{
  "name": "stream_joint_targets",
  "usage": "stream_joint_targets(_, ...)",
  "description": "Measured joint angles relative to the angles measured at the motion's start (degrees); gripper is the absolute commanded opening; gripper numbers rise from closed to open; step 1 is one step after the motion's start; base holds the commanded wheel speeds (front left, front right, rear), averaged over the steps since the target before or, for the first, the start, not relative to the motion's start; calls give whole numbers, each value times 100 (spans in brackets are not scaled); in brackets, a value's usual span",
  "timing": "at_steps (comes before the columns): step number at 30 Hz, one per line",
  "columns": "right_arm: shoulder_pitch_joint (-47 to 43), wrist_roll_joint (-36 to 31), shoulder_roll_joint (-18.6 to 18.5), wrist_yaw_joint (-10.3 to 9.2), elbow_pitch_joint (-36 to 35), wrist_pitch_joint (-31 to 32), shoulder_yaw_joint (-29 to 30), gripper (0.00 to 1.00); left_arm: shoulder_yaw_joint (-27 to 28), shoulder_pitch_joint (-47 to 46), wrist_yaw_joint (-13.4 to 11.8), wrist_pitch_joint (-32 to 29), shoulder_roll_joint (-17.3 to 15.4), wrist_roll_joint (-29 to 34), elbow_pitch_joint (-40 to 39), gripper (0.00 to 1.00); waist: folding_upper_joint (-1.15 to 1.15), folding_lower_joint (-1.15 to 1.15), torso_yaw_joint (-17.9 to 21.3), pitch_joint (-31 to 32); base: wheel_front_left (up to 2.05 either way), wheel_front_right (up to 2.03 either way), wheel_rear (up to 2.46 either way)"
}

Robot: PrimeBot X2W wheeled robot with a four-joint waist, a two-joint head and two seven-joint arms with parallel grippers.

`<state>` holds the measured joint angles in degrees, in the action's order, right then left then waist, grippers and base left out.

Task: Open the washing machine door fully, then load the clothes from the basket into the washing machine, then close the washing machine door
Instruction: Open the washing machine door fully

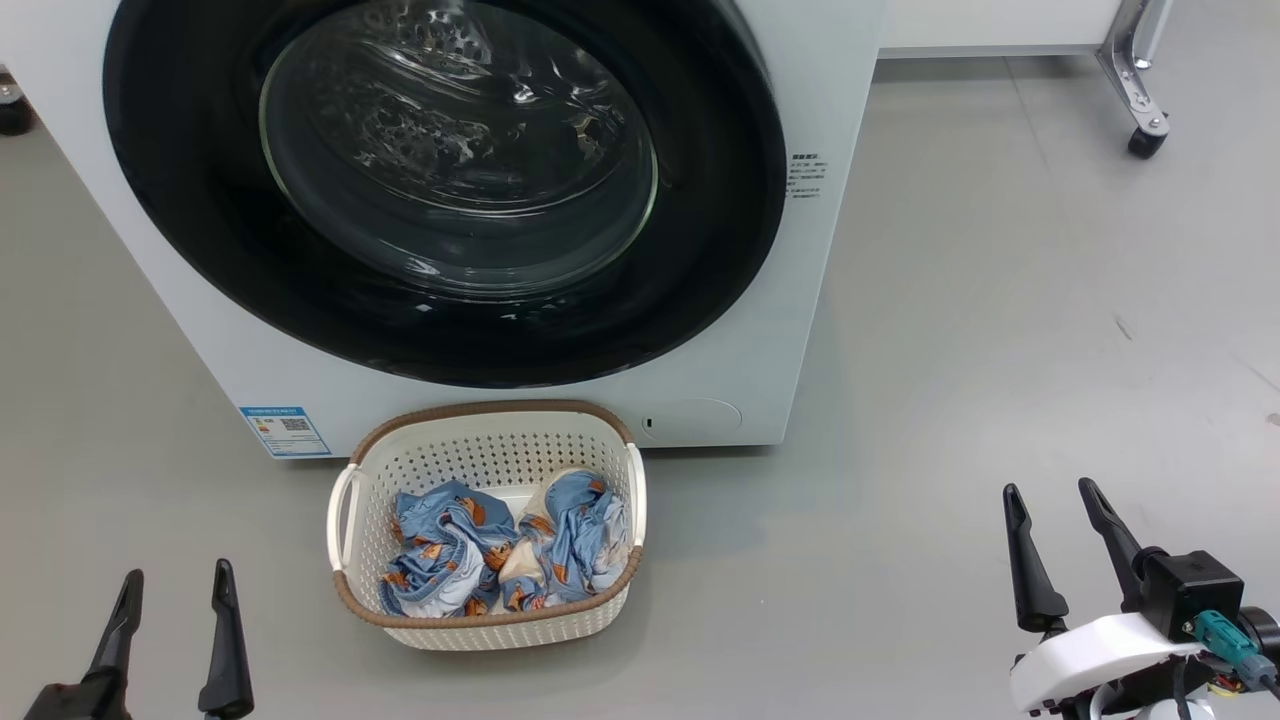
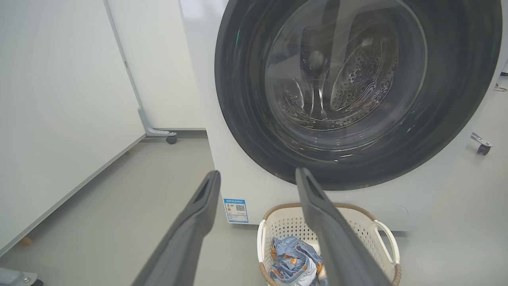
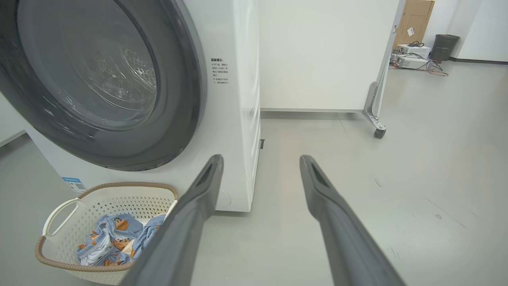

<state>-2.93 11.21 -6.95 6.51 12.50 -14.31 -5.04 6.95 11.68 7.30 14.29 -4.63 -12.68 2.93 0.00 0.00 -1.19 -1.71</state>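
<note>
The white washing machine (image 1: 790,330) stands ahead with its round black-rimmed door (image 1: 445,180) shut flat against the front; the steel drum shows through the glass. On the floor just before it sits the cream basket (image 1: 490,455), holding the light blue printed clothes (image 1: 500,550) with some cream cloth among them. My left gripper (image 1: 175,580) hangs open at the lower left, to the left of the basket. My right gripper (image 1: 1050,495) is open at the lower right, well away from the basket and the machine. The door (image 2: 357,87), the basket (image 2: 285,222) and the clothes (image 2: 293,262) lie beyond the left fingers.
Grey floor surrounds the machine, with free room to its right. A white partition panel on castors (image 3: 379,131) stands behind the machine at the right, another (image 2: 170,139) at the left. Boxes, cables and a dark bin (image 3: 442,47) sit far back right.
</note>
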Motion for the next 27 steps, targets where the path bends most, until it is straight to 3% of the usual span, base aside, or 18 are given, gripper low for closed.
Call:
stream_joint_targets(17, 16, -59, 66, 48, -54, 0, 63, 100, -29, -3, 0, 0, 2, -1, 2, 100, 0, 0, 1, -71, 50, 50, -99)
stream_joint_targets(18, 16, -59, 75, 48, -62, -1, 69, 78, -29, -3, 0, 0, 2, -1, 3, 100, 0, 0, 2, -70, 28, 28, -56)
stream_joint_targets(20, 16, -59, 87, 48, -67, 0, 73, 54, -29, -4, 0, 0, 3, -1, 3, 100, 0, 0, 3, -68, 24, 24, -49)
stream_joint_targets(21, 16, -59, 93, 48, -68, 0, 76, 54, -30, -4, 0, 0, 3, -2, 4, 100, 0, 0, 3, -66, 23, 23, -46)
stream_joint_targets(24, 16, -59, 111, 49, -76, 0, 78, 32, -32, -4, 0, 0, 4, -2, 5, 100, 0, 0, 3, -63, 19, 19, -37)
stream_joint_targets(25, 16, -59, 115, 49, -80, -1, 77, 0, -32, -5, 0, 0, 5, -2, 7, 100, 0, 0, 3, -61, 14, 14, -28)
stream_joint_targets(27, 16, -59, 120, 49, -93, -1, 77, 0, -32, -4, 0, 0, 5, -2, 9, 100, 0, 0, 2, -59, 10, 10, -20)
